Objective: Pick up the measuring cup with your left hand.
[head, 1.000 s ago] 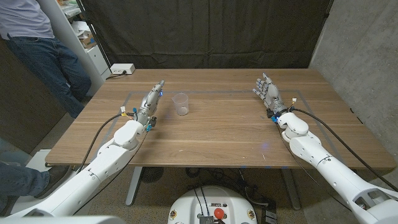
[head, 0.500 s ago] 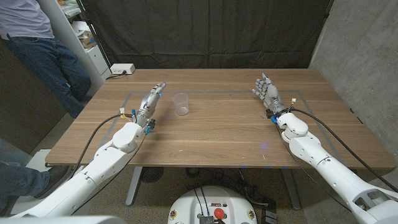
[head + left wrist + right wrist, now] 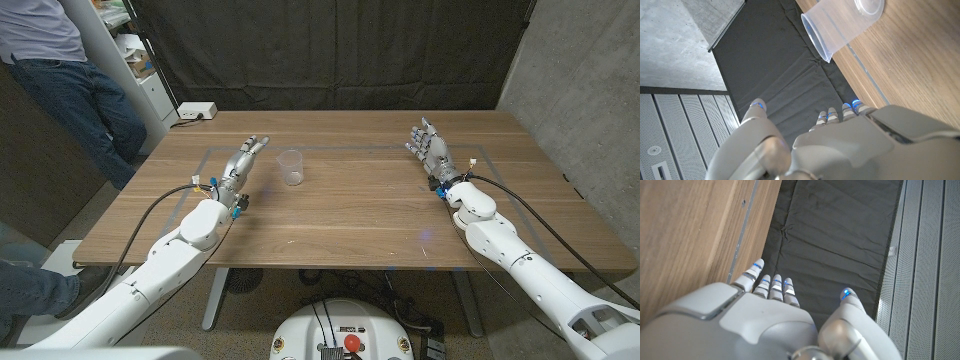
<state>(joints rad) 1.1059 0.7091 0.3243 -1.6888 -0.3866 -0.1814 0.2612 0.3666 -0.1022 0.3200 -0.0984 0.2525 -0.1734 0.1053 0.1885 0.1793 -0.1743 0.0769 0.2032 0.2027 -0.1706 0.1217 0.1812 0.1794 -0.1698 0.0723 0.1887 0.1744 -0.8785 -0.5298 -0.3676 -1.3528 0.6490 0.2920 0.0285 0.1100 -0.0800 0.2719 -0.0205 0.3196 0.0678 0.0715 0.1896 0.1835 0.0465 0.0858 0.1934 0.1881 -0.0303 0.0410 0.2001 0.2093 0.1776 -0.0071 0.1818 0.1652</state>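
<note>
Desk (image 3: 350,215): wooden top, thin pale line marking a rectangle on it; dark curtain behind the far edge, concrete wall at 3 o'clock.

Person (image 3: 70,70) stands off the desk's far-left corner, about 10 o'clock in the head view: light shirt, dark jeans.

Left arm (image 3: 160,265) comes in from 7 o'clock, cable running along it. Right arm (image 3: 530,260) comes in from 5 o'clock, also cabled.

Left robot hand (image 3: 243,160): fingers apart and extended, holding nothing, pointing toward the far edge, roughly 1 o'clock. It sits just beside the cup, at the cup's 9 o'clock, with a visible gap, no contact. Left wrist view confirms it: fingertips (image 3: 830,116) are spread and well short of the cup, with the thumb off to one side.

Right robot hand (image 3: 428,143): fingers apart, empty, palm upright, over the far-right part of the desk, well apart from the cup. In the right wrist view the fingers are straight and side by side, thumb splayed.

White box (image 3: 197,111) with a cable sits on the desk's far-left corner, 11 o'clock from the cup.

Measuring cup (image 3: 290,166): clear plastic, upright on the desk, mouth up, far-left of centre, just inside the marked line. In the left wrist view its open rim and translucent wall show against the wood.
</note>
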